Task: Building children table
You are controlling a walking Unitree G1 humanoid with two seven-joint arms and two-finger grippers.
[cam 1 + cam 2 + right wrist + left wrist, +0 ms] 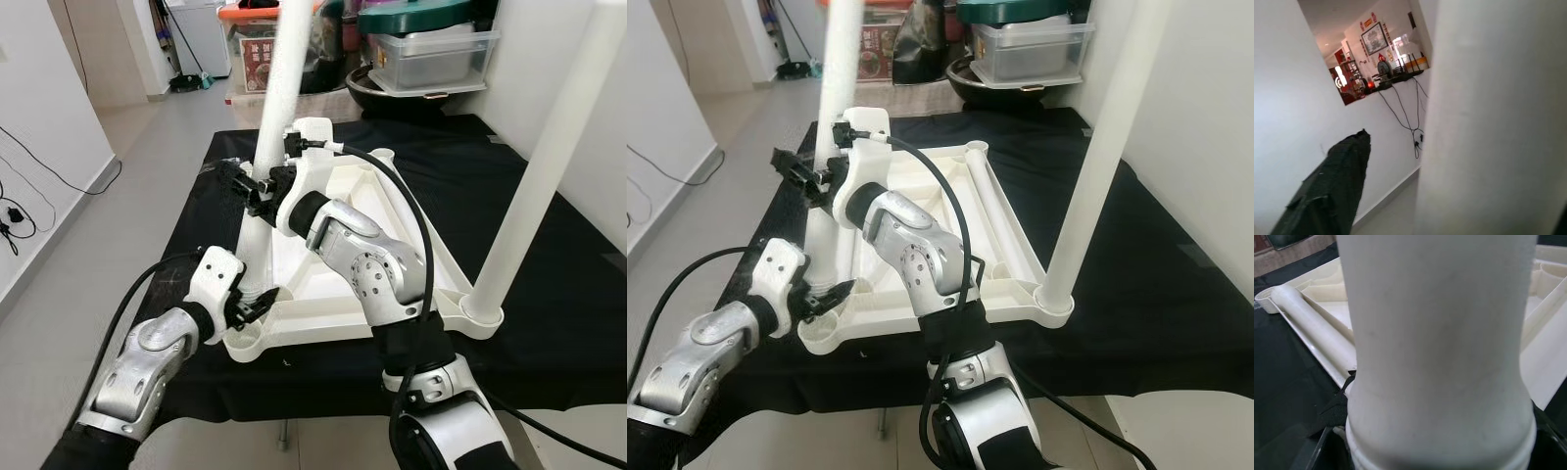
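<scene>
Plastic table leg (274, 117) looks light, stiff, slick (we judge); left gripper (253, 308) clasps its base at the tabletop (323, 284) corner, right gripper (257, 191) is open around it midway.

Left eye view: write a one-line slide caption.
Only the left tool grips a white leg upright on the upturned tabletop.

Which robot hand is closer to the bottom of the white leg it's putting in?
Left. The left gripper sits at the white leg base by the corner socket of the tabletop; the right gripper is open around the leg higher up.
</scene>
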